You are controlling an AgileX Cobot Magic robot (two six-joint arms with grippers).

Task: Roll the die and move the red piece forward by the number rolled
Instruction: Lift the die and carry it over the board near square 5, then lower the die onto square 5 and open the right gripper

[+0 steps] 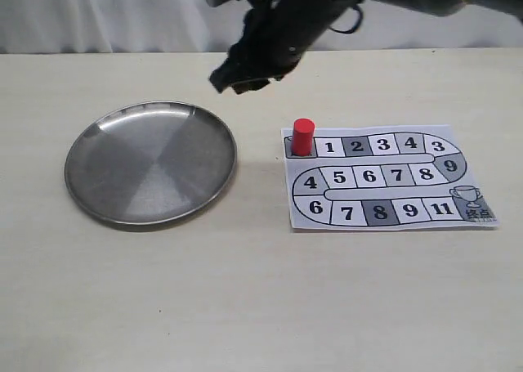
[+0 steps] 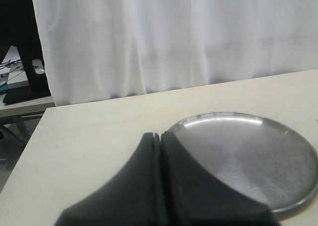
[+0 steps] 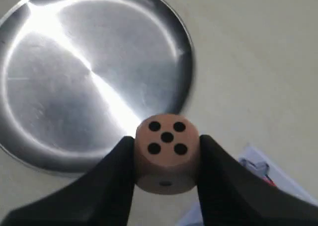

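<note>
Right wrist view: right hand (image 3: 167,159) grips rounded wooden die (image 3: 167,145).

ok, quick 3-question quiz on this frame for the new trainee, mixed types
1. True or false: the die lies in the plate.
2. Which hand grips the die? A left, B right, C neither.
3. Fill in: the red piece stands beside square __.
Key: 1 false; 2 B, the right hand; 3 square 1.
</note>
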